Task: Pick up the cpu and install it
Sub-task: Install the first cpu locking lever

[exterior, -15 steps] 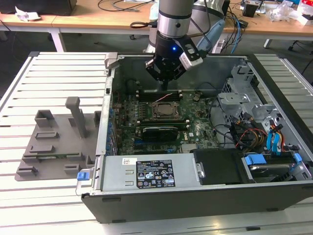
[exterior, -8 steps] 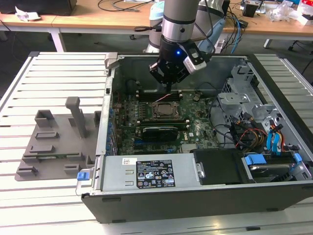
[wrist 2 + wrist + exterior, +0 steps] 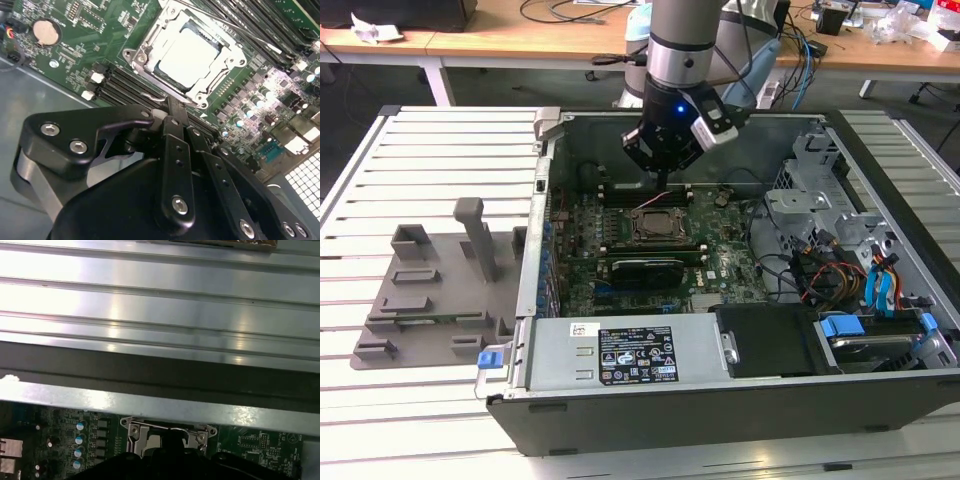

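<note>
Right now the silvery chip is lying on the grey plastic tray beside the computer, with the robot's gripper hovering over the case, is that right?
Not quite. The cpu is not on the grey tray; the second wrist view shows it sitting inside the socket frame on the motherboard. The gripper does hover over the case, just above that socket.

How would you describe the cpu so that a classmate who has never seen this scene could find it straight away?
Start at the open computer case on the slatted table and look at the green circuit board on its floor. Near the board's middle, just below the gripper, sits a square metal socket frame. The cpu is the flat, pale silvery square lying inside that frame, smooth where its surroundings are crowded with small parts.
</note>
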`<state>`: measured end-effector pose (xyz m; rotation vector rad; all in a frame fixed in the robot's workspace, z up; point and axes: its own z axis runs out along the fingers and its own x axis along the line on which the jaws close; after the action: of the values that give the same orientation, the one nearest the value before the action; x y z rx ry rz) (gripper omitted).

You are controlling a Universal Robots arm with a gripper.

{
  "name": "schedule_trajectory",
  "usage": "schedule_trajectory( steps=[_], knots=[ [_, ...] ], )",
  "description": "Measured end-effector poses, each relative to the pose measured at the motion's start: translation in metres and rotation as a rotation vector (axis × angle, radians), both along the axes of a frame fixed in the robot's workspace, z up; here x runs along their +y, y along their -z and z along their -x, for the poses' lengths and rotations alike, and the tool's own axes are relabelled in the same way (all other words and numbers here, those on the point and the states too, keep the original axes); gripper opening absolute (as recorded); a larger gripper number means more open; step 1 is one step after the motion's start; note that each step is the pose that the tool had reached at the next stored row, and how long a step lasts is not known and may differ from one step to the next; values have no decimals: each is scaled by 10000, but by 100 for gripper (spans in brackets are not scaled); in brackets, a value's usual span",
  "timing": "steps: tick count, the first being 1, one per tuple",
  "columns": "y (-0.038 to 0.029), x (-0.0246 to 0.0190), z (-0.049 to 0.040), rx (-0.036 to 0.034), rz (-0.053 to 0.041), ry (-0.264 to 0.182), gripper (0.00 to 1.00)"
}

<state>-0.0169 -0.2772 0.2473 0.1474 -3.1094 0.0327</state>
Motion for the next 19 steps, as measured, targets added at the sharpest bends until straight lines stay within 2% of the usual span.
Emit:
schedule_trajectory(
  steps=[12, 19],
  knots=[
    [149, 13, 14, 0, 1, 0, 11],
    [211, 14, 14, 0, 0, 0, 11]
  ],
)
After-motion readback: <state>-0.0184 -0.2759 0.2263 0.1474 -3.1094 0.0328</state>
